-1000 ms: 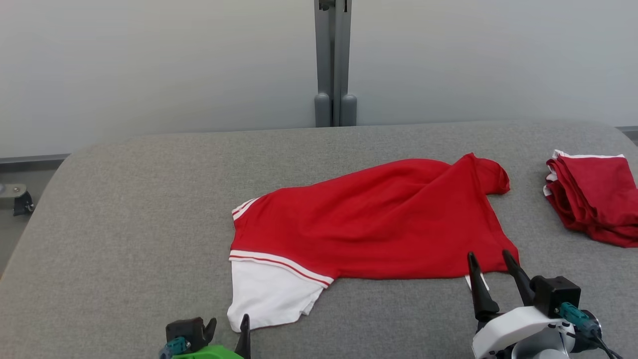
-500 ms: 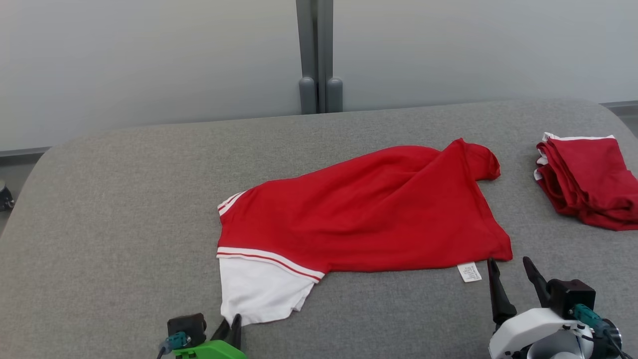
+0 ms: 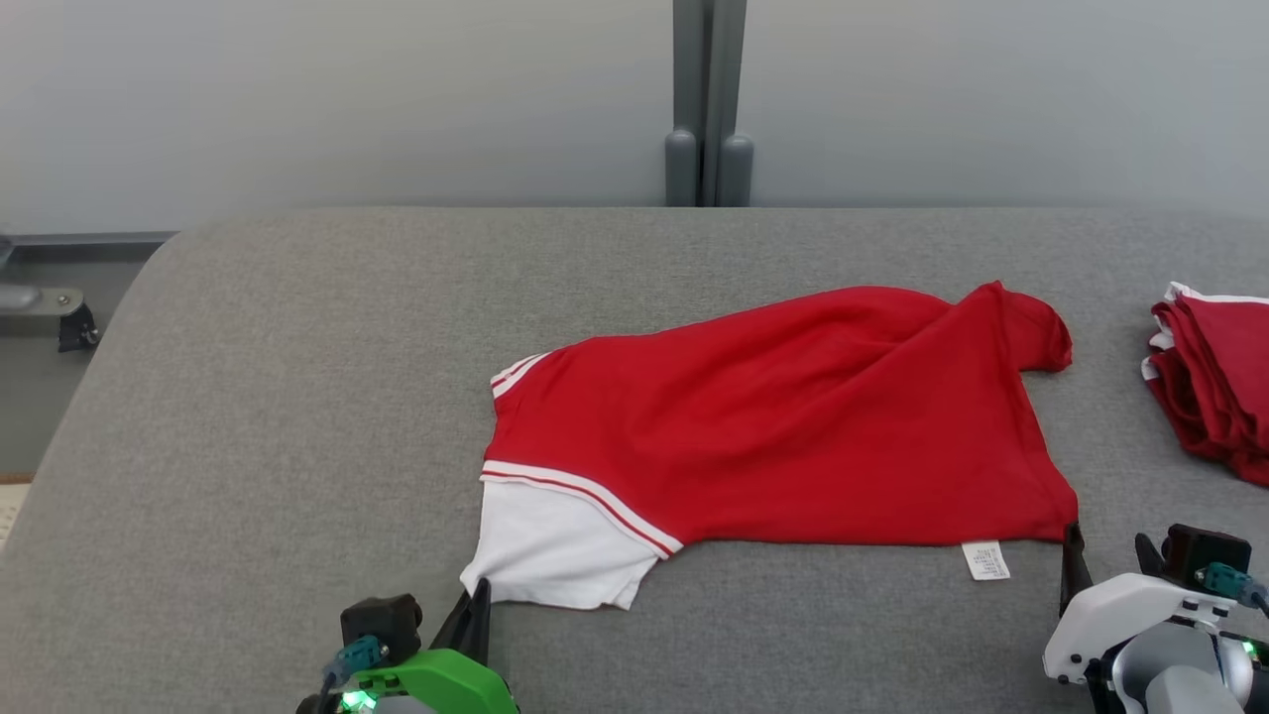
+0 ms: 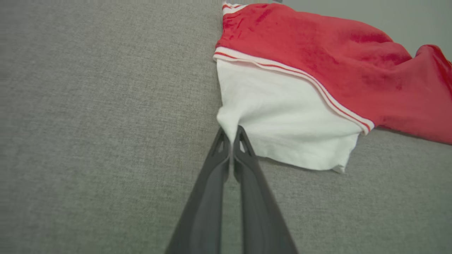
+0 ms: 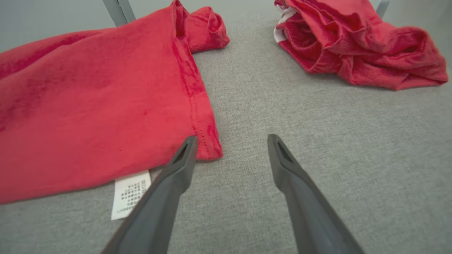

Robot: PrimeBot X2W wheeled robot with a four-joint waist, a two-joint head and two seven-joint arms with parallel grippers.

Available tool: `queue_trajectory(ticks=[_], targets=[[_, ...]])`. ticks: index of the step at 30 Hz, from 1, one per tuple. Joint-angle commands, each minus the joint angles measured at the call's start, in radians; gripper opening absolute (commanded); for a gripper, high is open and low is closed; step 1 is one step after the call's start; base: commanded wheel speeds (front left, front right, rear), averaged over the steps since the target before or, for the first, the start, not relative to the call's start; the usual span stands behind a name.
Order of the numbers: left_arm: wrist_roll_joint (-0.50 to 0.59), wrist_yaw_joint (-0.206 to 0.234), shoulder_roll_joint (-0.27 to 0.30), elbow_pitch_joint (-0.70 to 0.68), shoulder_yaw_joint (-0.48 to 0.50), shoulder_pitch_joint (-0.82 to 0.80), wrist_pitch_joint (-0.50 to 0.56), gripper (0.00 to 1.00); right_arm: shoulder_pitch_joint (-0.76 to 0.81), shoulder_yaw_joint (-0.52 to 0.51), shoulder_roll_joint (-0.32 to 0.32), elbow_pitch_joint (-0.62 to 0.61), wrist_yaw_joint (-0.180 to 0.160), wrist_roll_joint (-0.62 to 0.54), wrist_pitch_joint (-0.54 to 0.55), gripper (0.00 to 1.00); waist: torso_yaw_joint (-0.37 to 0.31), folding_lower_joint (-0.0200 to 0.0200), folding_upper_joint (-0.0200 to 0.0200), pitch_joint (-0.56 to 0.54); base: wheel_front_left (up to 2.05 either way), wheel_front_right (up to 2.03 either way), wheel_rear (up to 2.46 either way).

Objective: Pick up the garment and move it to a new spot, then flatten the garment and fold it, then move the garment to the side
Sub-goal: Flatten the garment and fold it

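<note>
The garment [image 3: 793, 426], a red shirt with a white striped end, lies spread and a little rumpled in the middle of the grey table [image 3: 297, 397]. My left gripper [image 3: 481, 592] is at its near left, shut on the corner of the white part; the left wrist view shows the gripper [image 4: 231, 132] pinching that white cloth [image 4: 282, 116]. At the garment's near right corner my right gripper [image 3: 1104, 540] stands open. In the right wrist view this gripper [image 5: 232, 138] has its left finger at the red hem [image 5: 206, 141] and bare table between its fingers.
A second red garment [image 3: 1214, 387] lies bunched at the table's right edge, also in the right wrist view [image 5: 353, 46]. A white care label [image 3: 986, 560] sticks out from the near hem. A grey post [image 3: 706, 99] stands behind the table.
The head camera has shifted. My left gripper has closed its fingers on the white corner. My right gripper has moved right along the near hem, uncovering the label, and stays open.
</note>
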Motion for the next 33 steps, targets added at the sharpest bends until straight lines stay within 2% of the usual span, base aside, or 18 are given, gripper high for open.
queue_trajectory(ticks=[1, 5, 9, 10, 11, 12, 14, 15, 20, 24, 29, 33], targets=[[0.006, 0.002, 0.010, -0.011, 0.001, -0.015, -0.007, 0.00, -0.026, -0.012, -0.002, 0.027, -0.002, -0.016, 0.010, 1.00, 0.030, 0.0000, 0.0000, 0.024, 0.00, 0.00, 0.00], [0.013, 0.008, 0.011, -0.043, -0.006, -0.024, -0.010, 0.00, -0.081, -0.056, -0.008, 0.108, -0.002, -0.039, -0.005, 1.00, 0.049, 0.0000, 0.0000, 0.045, 0.00, 0.00, 0.00], [0.015, 0.012, 0.010, -0.072, -0.015, -0.023, -0.008, 0.00, -0.131, -0.058, -0.011, 0.188, -0.002, -0.058, 0.014, 1.00, 0.055, 0.0000, 0.0000, 0.059, 0.00, 0.00, 0.00], [0.015, 0.012, 0.010, -0.077, -0.018, -0.023, -0.007, 0.00, -0.144, -0.057, -0.017, 0.209, -0.002, -0.061, 0.020, 0.86, 0.056, 0.0000, 0.0000, 0.061, 0.00, 0.00, 0.00], [0.015, 0.013, 0.009, -0.083, -0.021, -0.024, -0.007, 0.00, -0.154, -0.059, -0.021, 0.230, -0.002, -0.061, 0.028, 0.55, 0.057, 0.0000, 0.0000, 0.063, 0.00, 0.00, 0.00], [0.015, 0.013, 0.009, -0.089, -0.023, -0.024, -0.007, 0.00, -0.160, -0.058, -0.020, 0.248, -0.002, -0.061, 0.035, 0.42, 0.057, 0.0000, 0.0000, 0.063, 0.00, 0.00, 0.00], [0.017, 0.012, 0.011, -0.102, -0.027, -0.026, -0.006, 0.00, -0.174, -0.059, -0.016, 0.280, -0.002, -0.044, 0.050, 0.07, 0.056, 0.0000, 0.0000, 0.060, 0.00, 0.00, 0.00], [0.019, 0.011, 0.017, -0.108, -0.028, -0.027, -0.006, 0.00, -0.182, -0.056, -0.016, 0.295, -0.002, -0.034, 0.056, 0.00, 0.053, 0.0000, 0.0000, 0.055, 0.00, 0.00, 0.00], [0.018, 0.013, 0.030, -0.155, -0.025, -0.036, -0.007, 0.00, -0.207, -0.002, -0.013, 0.317, -0.002, 0.019, 0.032, 0.00, 0.033, 0.0000, 0.0000, 0.018, 0.00, 0.00, 0.00], [0.009, 0.010, 0.043, -0.229, -0.010, -0.046, -0.009, 0.00, -0.229, 0.064, -0.018, 0.266, -0.002, 0.085, -0.022, 0.00, 0.003, 0.0000, 0.0000, -0.016, 0.00, 0.00, 0.00], [-0.015, 0.002, 0.062, -0.382, 0.020, -0.069, -0.002, 0.00, -0.209, 0.173, -0.047, 0.082, -0.002, 0.208, -0.068, 0.00, -0.037, 0.0000, 0.0000, -0.062, 0.00, 0.00, 0.00], [0.023, 0.022, 0.142, -0.551, 0.046, -0.111, 0.026, 0.00, -0.156, 0.244, -0.099, -0.164, -0.002, 0.300, -0.075, 0.00, -0.069, 0.0000, 0.0000, -0.098, 0.00, 0.00, 0.00]])
